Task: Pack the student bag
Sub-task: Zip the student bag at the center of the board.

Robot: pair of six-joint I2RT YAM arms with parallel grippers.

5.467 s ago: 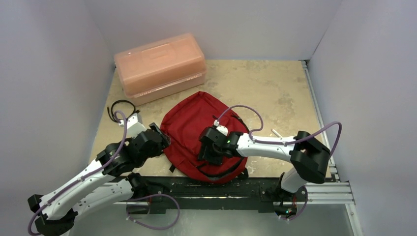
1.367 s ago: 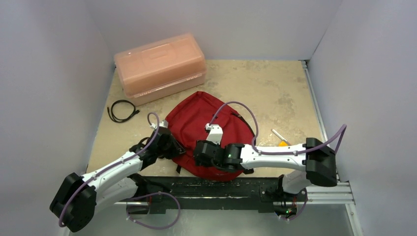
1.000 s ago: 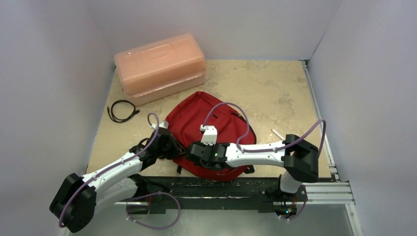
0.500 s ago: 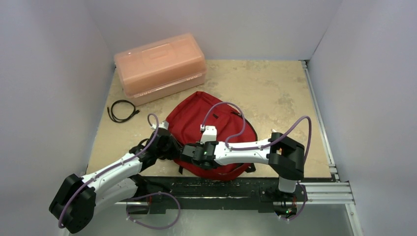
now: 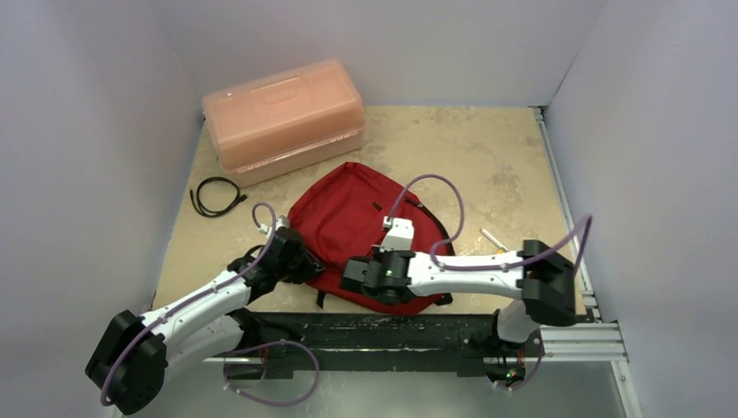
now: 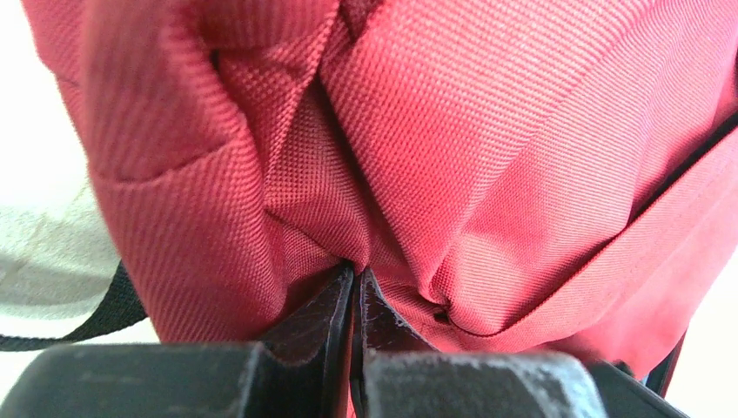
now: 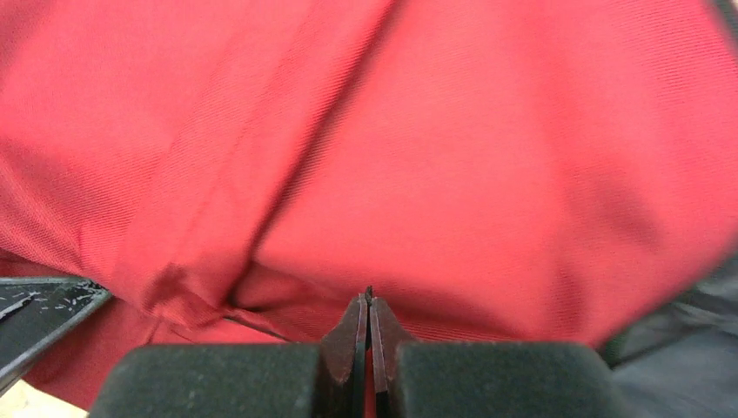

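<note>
Right hand (image 7: 367, 303) closed on student bag (image 5: 341, 209) fabric, shifted rightward.

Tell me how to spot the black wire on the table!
Find the big orange-pink box at the back left of the table. Right in front of its left end, a thin black wire lies coiled in a loop on the bare tabletop. It is far thinner than the red backpack to its right, and nothing touches it.

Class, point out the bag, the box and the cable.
bag (image 5: 348, 209): top view, bare upper panel.
box (image 5: 283, 113): top view, centre of lid.
cable (image 5: 215, 197): top view, middle of coil.
</note>
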